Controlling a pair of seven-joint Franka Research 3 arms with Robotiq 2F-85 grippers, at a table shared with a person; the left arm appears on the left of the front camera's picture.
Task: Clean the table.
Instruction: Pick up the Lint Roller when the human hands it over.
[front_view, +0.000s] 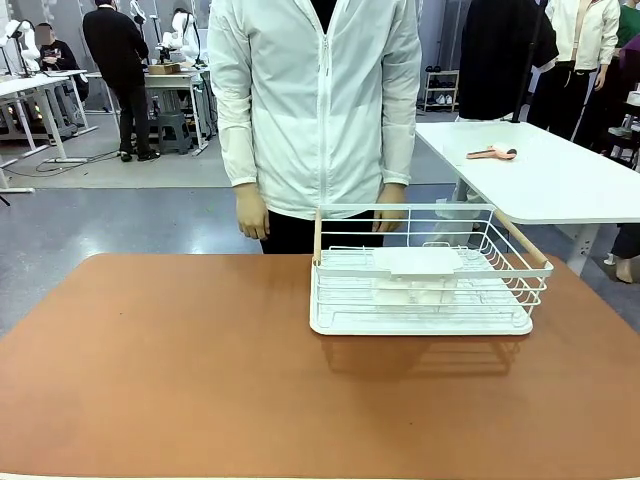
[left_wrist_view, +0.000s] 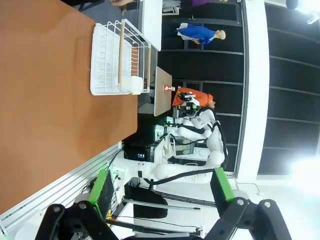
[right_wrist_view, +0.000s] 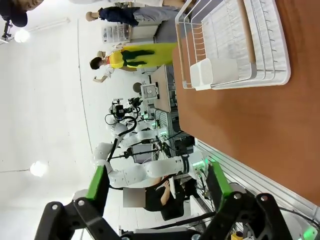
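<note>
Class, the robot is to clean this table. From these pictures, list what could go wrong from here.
1. The white wire rack stands on the table, near its far edge; a push while wiping might slide it off.
2. A person's hand hangs just beyond that edge, not far from the rack; an arm reaching across could strike it.

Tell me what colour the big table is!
The table is reddish-brown, seen best in the front view.
</note>
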